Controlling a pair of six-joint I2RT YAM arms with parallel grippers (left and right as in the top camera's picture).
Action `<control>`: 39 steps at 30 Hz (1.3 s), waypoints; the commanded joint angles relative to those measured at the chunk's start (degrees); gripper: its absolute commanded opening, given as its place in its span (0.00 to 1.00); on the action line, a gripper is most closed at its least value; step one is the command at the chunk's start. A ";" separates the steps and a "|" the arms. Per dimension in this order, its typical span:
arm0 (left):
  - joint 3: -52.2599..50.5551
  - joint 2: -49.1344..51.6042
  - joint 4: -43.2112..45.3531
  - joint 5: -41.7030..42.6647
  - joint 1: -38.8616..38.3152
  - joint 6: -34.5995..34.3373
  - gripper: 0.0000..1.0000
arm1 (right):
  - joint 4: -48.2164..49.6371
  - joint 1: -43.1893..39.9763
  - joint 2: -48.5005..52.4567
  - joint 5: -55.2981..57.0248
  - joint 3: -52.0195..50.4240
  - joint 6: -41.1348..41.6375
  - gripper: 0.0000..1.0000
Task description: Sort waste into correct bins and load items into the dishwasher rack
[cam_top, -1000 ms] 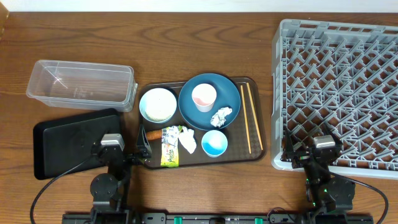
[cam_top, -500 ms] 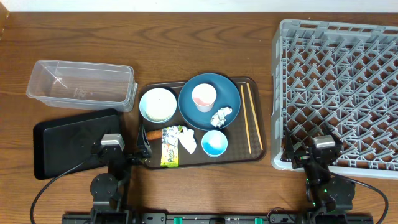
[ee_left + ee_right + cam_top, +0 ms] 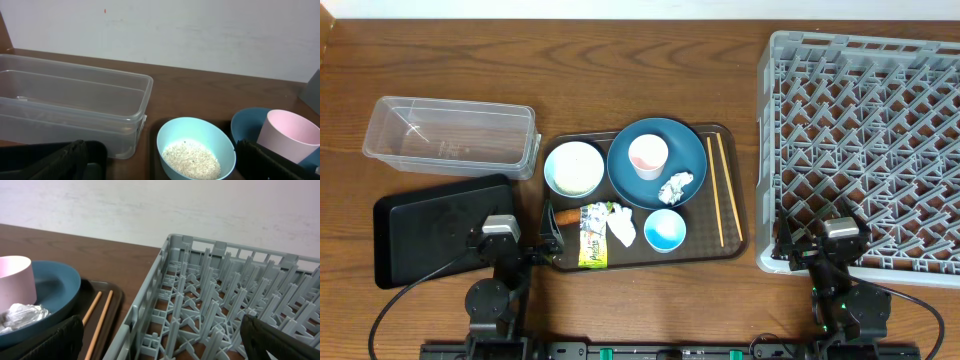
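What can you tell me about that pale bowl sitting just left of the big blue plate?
The pale bowl is round, smooth and light blue, probably plastic or glazed ceramic. It stands upright in the back left corner of the brown tray, close beside the dark-blue plate; whether their rims touch is unclear. A low heap of white rice lies in its bottom.
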 commanded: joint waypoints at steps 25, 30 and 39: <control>2.84 0.55 -2.19 -1.81 0.20 -7.45 0.96 | -0.46 0.55 1.25 5.68 3.45 3.91 0.99; 7.17 5.75 -2.49 -1.79 0.20 -7.43 0.96 | -0.44 0.55 7.85 8.87 8.11 3.89 0.99; 23.96 28.79 -6.10 -1.79 0.20 -2.69 0.96 | -4.70 0.52 31.23 8.68 26.84 3.91 0.99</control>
